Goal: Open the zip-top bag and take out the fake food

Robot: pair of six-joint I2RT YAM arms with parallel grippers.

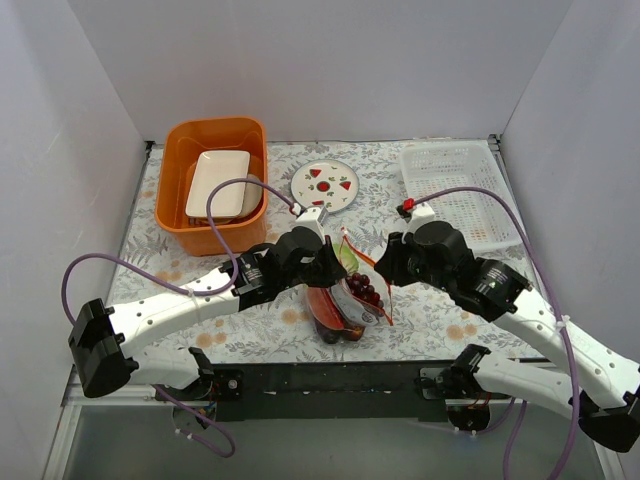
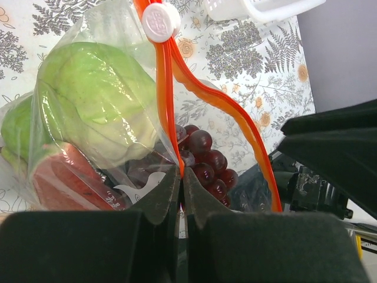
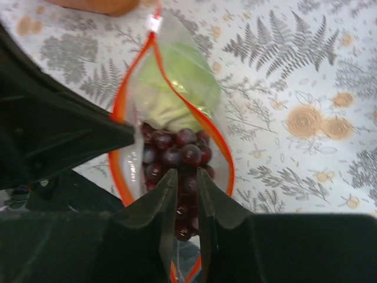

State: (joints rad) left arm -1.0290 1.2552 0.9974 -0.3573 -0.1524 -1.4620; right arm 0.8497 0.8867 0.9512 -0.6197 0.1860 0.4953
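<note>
The zip-top bag (image 1: 345,300) lies between my two grippers, its orange zip strip (image 3: 121,159) spread into an open loop with the white slider (image 2: 160,22) at the far end. Inside are a green apple-like piece (image 2: 94,100), a red slice (image 2: 62,180) and a dark purple grape bunch (image 3: 177,147). My left gripper (image 2: 181,172) is shut on the bag's mouth edge at the orange strip; it also shows in the top view (image 1: 333,268). My right gripper (image 3: 187,174) is above the mouth, its jaws a grape's width apart and open over the grape bunch; the top view (image 1: 380,275) shows it too.
An orange bin (image 1: 175,205) holding a white dish (image 1: 217,180) stands at the back left. A round strawberry plate (image 1: 325,185) sits at the back middle. A white mesh basket (image 1: 455,190) is at the back right. White walls close three sides.
</note>
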